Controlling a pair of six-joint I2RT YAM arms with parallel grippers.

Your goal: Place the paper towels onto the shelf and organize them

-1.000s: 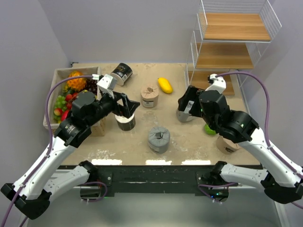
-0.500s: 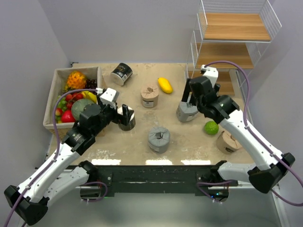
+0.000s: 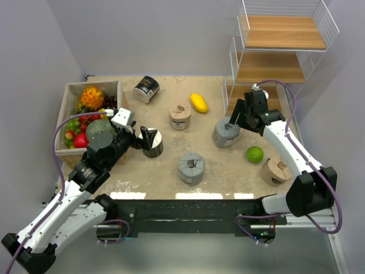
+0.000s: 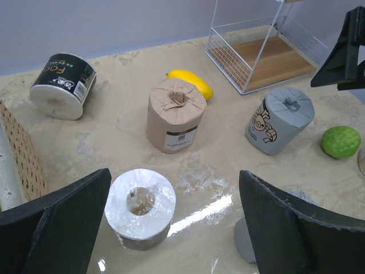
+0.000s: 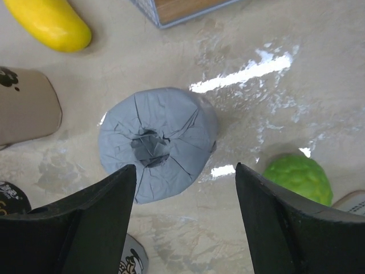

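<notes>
The shelf [image 3: 274, 51] stands at the back right with bare boards. Two grey rolls [image 3: 226, 132] [image 3: 191, 167], two tan rolls [image 3: 180, 116] [image 3: 275, 170] and a black roll [image 3: 153, 144] stand on the table. A second black roll [image 3: 147, 89] lies on its side at the back. My left gripper [image 3: 144, 137] is open and empty just left of the upright black roll [image 4: 141, 206]. My right gripper [image 3: 235, 118] is open and empty above the far grey roll [image 5: 157, 142], whose gathered top faces up.
A box of fruit [image 3: 69, 91] sits at the left edge. A yellow mango [image 3: 198, 103] lies near the shelf foot and a green lime [image 3: 254, 154] lies between the far grey roll and the right tan roll. The shelf's bottom tier [image 4: 262, 57] is open toward the table.
My right arm has swung out toward the shelf side and now hangs over the far grey roll. My left gripper has drawn back to the left off the upright black roll.
</notes>
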